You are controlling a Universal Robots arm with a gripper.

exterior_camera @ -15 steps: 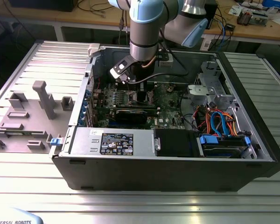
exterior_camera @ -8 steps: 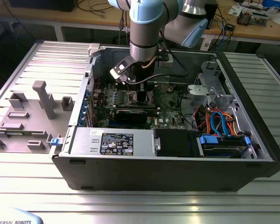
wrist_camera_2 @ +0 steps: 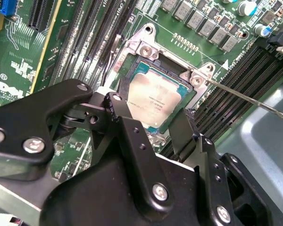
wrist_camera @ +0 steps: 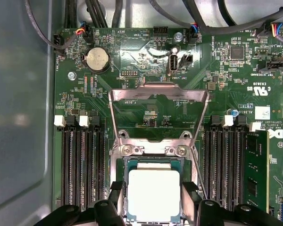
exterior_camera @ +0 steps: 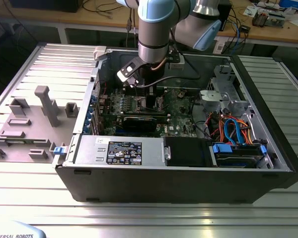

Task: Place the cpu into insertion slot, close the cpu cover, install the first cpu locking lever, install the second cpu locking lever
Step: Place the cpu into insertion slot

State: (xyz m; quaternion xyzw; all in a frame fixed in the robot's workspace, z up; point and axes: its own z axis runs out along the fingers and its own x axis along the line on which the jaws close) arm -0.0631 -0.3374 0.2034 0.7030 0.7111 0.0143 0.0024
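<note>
The cpu [wrist_camera: 153, 194] lies flat with its silver-grey top up, inside the insertion slot [wrist_camera: 151, 147] on the green motherboard; in the second wrist view the cpu [wrist_camera_2: 153, 96] also sits level within the socket's shiny rim. My gripper [wrist_camera: 153, 201] straddles it, a black finger [wrist_camera: 117, 197] beside each side edge. The cpu cover [wrist_camera: 158, 93] stands swung open beyond the socket, with the board showing through its cut-out. A thin locking lever [wrist_camera_2: 247, 98] sticks out free beside the socket. In the exterior view my gripper [exterior_camera: 141, 88] reaches down into the open computer case.
Long black memory slots [wrist_camera: 82, 165] flank the socket, with a memory stick [wrist_camera: 255, 169] in one. Close by are a coin battery [wrist_camera: 97, 59], cables and the grey case wall [wrist_camera: 19, 117]. A black graphics card [exterior_camera: 139, 121] and a power supply [exterior_camera: 116, 149] fill the case's nearer part.
</note>
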